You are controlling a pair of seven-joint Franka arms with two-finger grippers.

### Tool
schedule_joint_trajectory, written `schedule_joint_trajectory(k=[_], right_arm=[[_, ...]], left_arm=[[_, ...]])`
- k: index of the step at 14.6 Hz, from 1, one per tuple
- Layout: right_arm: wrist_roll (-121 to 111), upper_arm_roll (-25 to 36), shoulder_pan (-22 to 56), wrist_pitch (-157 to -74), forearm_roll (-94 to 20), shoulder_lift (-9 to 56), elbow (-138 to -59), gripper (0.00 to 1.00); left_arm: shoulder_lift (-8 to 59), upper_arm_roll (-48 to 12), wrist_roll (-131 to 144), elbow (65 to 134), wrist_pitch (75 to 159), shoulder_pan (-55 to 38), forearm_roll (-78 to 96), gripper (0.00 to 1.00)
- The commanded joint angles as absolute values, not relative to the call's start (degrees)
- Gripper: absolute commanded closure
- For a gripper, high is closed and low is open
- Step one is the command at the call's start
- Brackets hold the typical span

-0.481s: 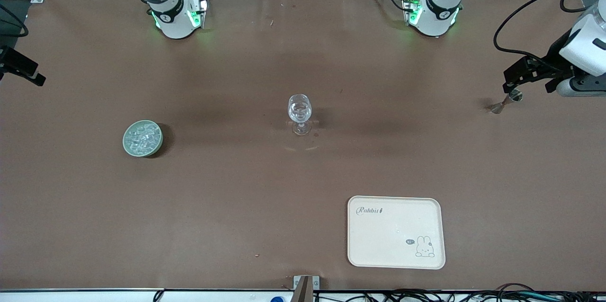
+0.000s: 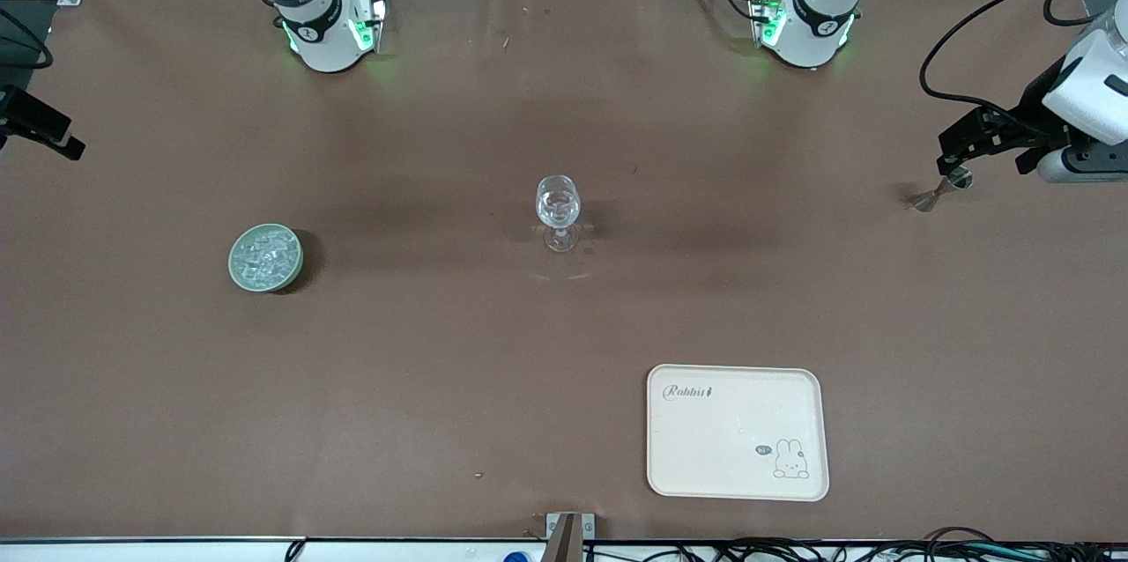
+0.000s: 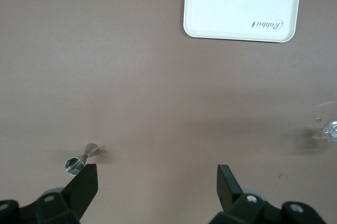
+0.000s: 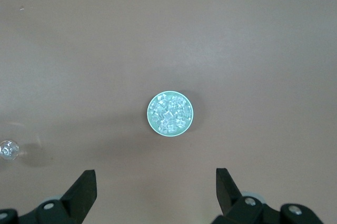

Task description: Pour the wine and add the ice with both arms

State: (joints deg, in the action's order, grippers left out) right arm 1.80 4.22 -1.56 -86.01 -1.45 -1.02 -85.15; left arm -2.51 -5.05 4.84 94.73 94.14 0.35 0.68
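A clear stemmed glass (image 2: 558, 208) stands upright mid-table and shows at the edge of the left wrist view (image 3: 330, 130) and the right wrist view (image 4: 8, 150). The ice (image 2: 264, 255) is a heap of small clear chunks in a pale green bowl (image 2: 236, 266) toward the right arm's end, also centred in the right wrist view (image 4: 169, 113). My left gripper (image 2: 959, 150) is open and empty, high over the table's left-arm end (image 3: 158, 182). My right gripper (image 2: 48, 132) is open and empty, high above the table (image 4: 156, 184). No wine bottle is in view.
A small metal jigger (image 2: 937, 191) stands upright below the left gripper, beside one finger in the left wrist view (image 3: 83, 159). A cream tray (image 2: 737, 432) with a rabbit print lies nearer the front camera than the glass (image 3: 242, 8).
The left arm's wrist has shifted slightly. The glass, bowl, jigger and tray have not moved.
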Motion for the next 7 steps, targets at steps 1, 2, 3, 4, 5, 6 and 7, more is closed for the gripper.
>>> schedule_joint_trajectory(k=[1, 2, 3, 4, 5, 6, 7], right_arm=[[1.41, 4.13, -1.76, -85.96, -0.79, -1.76, -86.04, 0.00], [1.41, 4.13, -1.76, -85.96, -0.79, -1.84, -86.04, 0.00], [1.41, 4.13, -1.76, -85.96, -0.79, -1.85, -86.04, 0.00], [1.41, 4.13, -1.76, -85.96, -0.79, -1.85, -86.04, 0.00], [1.41, 4.13, -1.76, -85.96, -0.79, -1.85, -86.04, 0.00], [1.41, 4.13, -1.76, -85.96, -0.79, -1.85, -86.04, 0.00], [1.32, 4.13, -1.76, -85.96, -0.79, -1.76, -86.04, 0.00]], left_arm=[[-2.55, -0.29, 4.75, 94.48, 92.38, 0.09, 1.66, 0.00], [-2.55, 1.56, 5.01, 94.48, 91.76, -0.09, 1.76, 0.00], [-2.55, 3.24, 5.88, 94.48, 91.32, 0.00, 1.84, 0.00], [-2.46, 5.51, 7.37, 94.48, 90.62, -0.09, 2.28, 0.00], [-2.20, 7.36, 9.12, 94.57, 89.57, -0.09, 2.89, 0.00], [-1.68, 9.99, 11.32, 94.57, 88.78, -0.09, 4.03, 0.00], [-1.58, 12.46, 12.47, 94.83, 88.77, -0.09, 6.13, 0.00]])
